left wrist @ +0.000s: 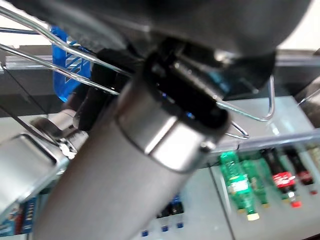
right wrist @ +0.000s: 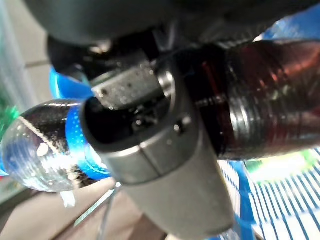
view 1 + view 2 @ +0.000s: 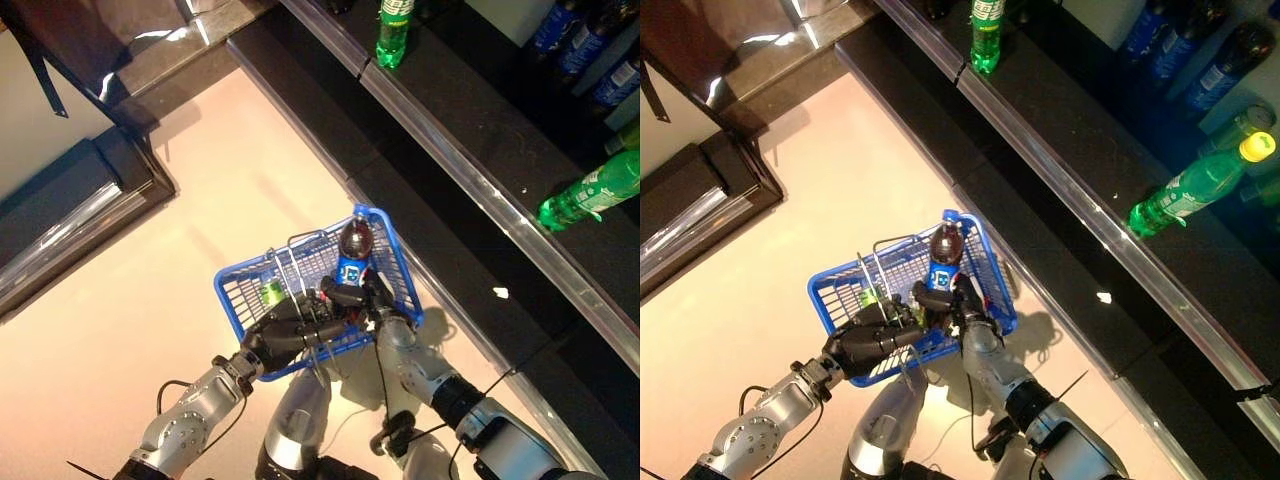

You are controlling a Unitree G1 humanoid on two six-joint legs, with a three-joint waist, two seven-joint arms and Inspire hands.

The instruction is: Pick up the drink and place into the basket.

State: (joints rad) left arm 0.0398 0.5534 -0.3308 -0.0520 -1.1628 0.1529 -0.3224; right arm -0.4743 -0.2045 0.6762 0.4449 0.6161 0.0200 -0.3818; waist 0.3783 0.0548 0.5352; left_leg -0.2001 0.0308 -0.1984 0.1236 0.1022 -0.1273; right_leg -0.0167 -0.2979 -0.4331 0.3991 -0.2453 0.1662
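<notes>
The blue basket (image 3: 238, 292) hangs in front of me, off the floor. My left hand (image 3: 290, 328) is shut on its thin wire handles (image 3: 300, 262). My right hand (image 3: 362, 295) is shut on a dark cola bottle with a blue label (image 3: 352, 250) and holds it above the basket's right half, neck pointing away from me. The right wrist view shows the thumb (image 2: 165, 150) curled across the dark bottle (image 2: 270, 110). A green drink (image 3: 272, 291) lies in the basket.
A dark shelf (image 3: 470, 120) with a silver edge runs diagonally at the right, carrying green bottles (image 3: 590, 192) and blue-labelled bottles (image 3: 590, 50). A dark cabinet (image 3: 70, 190) stands at the left. Pale floor (image 3: 200, 180) lies between them.
</notes>
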